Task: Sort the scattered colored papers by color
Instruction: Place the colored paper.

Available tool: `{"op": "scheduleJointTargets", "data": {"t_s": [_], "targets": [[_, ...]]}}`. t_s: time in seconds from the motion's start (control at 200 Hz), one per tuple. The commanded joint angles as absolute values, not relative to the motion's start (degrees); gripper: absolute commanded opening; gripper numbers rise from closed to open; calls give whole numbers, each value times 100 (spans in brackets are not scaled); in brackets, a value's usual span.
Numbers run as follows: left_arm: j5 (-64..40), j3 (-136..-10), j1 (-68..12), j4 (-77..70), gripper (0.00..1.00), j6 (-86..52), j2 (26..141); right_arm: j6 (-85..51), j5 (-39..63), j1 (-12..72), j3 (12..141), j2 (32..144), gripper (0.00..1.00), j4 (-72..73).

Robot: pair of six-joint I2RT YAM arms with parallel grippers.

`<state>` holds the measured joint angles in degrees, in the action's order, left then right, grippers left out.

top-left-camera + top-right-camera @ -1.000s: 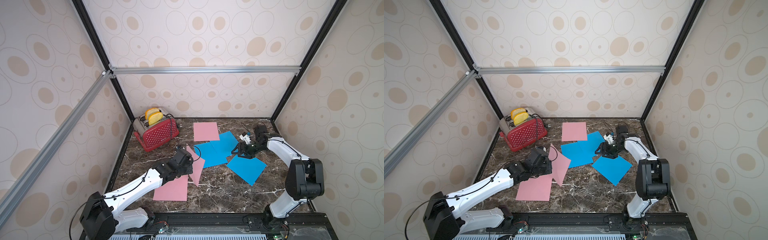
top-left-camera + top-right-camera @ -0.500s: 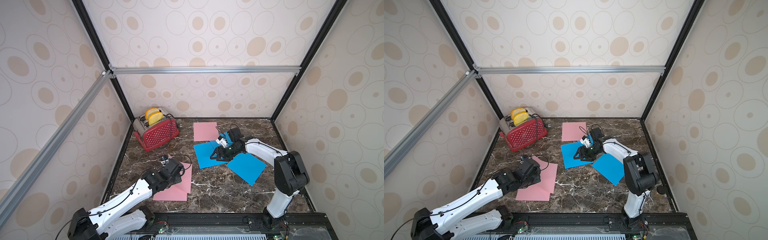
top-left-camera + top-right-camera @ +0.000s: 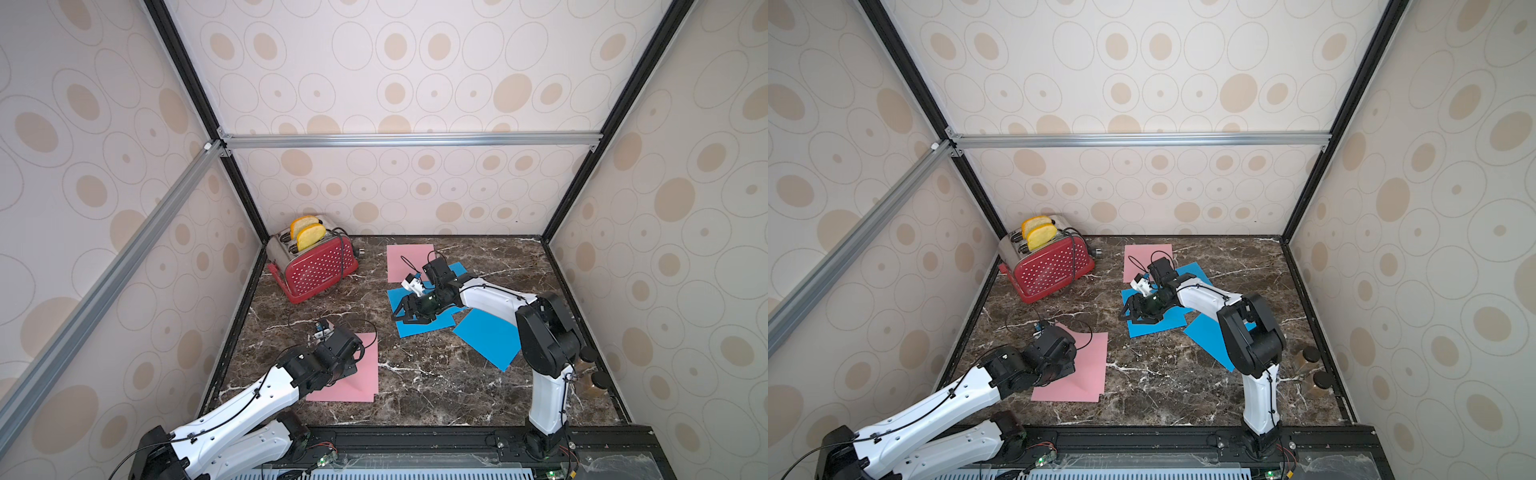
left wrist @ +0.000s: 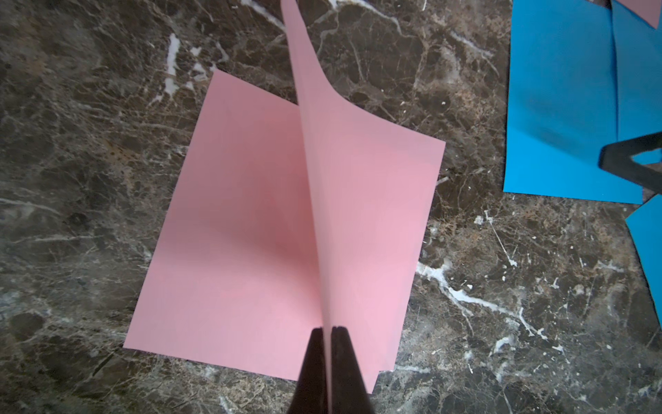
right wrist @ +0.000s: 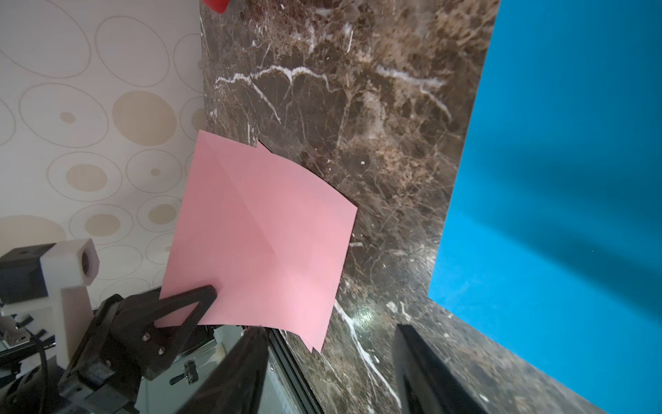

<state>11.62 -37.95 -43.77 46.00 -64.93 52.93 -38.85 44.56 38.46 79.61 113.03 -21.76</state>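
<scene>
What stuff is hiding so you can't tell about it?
- Pink pile: the left arm covers part in both top views. The held pink sheet, in the left fingers, covers part in the left wrist view. Sheet count unclear.
- Blue papers: the right arm hides their overlaps in both top views.
- Toaster: the right wrist view's edge cuts off all but a red corner.
- Two jars: too small to tell contents.
</scene>
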Motion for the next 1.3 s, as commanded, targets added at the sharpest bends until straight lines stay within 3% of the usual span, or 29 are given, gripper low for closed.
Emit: {"op": "scheduleJointTargets", "data": {"t_s": [0.0,0.651,1.292], "targets": [[1162,-3899,-4408,4845,0,-6445,5301,-4163,4646,3973,8169,11524,61,-1913],[1180,-4101,-4397,5326,0,-6091,5491,-4473,5001,4432,8196,11901,61,-1405],[1608,-3816,-4403,5068,0,-7026,5260,-4314,5060,4480,8134,11888,61,-1617]]}}
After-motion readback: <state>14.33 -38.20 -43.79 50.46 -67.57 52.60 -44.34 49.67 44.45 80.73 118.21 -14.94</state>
